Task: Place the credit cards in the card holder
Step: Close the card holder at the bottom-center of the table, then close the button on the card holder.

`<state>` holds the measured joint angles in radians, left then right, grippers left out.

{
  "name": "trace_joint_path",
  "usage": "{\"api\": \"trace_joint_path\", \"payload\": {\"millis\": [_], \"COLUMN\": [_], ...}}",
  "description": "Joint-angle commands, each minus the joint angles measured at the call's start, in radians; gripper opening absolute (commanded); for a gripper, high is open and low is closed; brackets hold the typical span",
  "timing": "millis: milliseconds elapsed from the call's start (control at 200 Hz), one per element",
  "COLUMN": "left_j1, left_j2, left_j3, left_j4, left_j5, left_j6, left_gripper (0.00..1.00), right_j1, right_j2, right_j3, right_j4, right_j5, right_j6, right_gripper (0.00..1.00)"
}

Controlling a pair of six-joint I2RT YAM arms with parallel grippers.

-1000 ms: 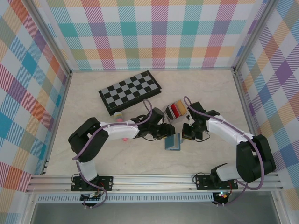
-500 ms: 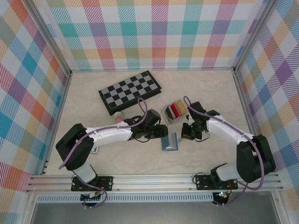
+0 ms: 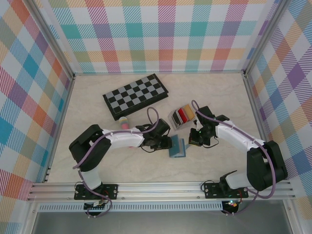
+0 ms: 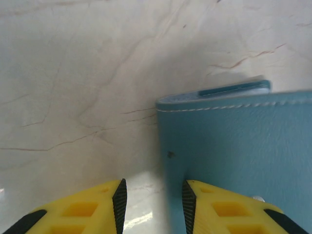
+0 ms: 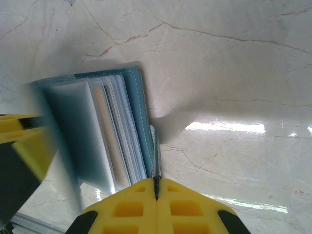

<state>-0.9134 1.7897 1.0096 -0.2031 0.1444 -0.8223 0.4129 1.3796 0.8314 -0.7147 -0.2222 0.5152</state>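
While the right gripper [image 5: 156, 181] pinched the thin strap of the wallet [image 5: 112, 126] between fingers pressed flat together, the wallet lay open on the table [image 5: 234, 58]. Its pale sleeves fanned out to the left of that grip.

From above, the wallet [image 3: 178, 147] sat near the front middle of the table [image 3: 219, 92], between the two grippers. The left gripper [image 3: 167, 142] was at its left side and the right gripper [image 3: 193, 141] at its right.

In the left wrist view, the left gripper [image 4: 152, 187] had its fingers spread. The teal cover [image 4: 234, 146] showed its left edge in the gap, close to the right finger [image 4: 234, 214], with bare table between that edge and the other finger. Whether the cover touched a pad could not be told.

The cards [image 3: 183, 114], red, black and tan, stood in a grey tray [image 3: 171, 117] just behind the wallet. A checkerboard [image 3: 135, 96] lay further back to the left.
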Motion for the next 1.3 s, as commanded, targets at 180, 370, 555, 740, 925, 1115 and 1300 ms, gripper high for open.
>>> {"api": "trace_joint_path", "payload": {"millis": [180, 370, 555, 740, 925, 1115, 1300], "left_j1": [-0.015, -0.019, -0.026, -0.03, -0.03, -0.031, -0.031], "left_j2": [0.068, 0.1, 0.116, 0.125, 0.13, 0.135, 0.138], "left_j3": [0.073, 0.078, 0.093, 0.102, 0.109, 0.11, 0.11], "left_j4": [0.036, 0.043, 0.051, 0.05, 0.051, 0.055, 0.054], "left_j5": [0.071, 0.094, 0.114, 0.119, 0.122, 0.132, 0.133], "left_j6": [0.007, 0.02, 0.033, 0.037, 0.037, 0.036, 0.035], "left_gripper": [0.4, 0.43, 0.44, 0.44, 0.43, 0.42, 0.42], "right_j1": [-0.005, -0.004, -0.004, -0.002, 0.009, 0.017, 0.027], "right_j2": [-0.035, -0.018, 0.018, 0.07, 0.114, 0.145, 0.178], "right_j3": [0.024, 0.029, 0.035, 0.04, 0.041, 0.046, 0.053], "right_j4": [0.022, 0.061, 0.082, 0.08, 0.087, 0.106, 0.113], "right_j5": [-0.074, -0.163, -0.191, -0.194, -0.195, -0.197, -0.193], "right_j6": [0.001, 0.004, 0.016, 0.017, 0.015, 0.024, 0.027], "right_gripper": [0.01, 0.01, 0.0, 0.0, 0.0, 0.0, 0.0]}}
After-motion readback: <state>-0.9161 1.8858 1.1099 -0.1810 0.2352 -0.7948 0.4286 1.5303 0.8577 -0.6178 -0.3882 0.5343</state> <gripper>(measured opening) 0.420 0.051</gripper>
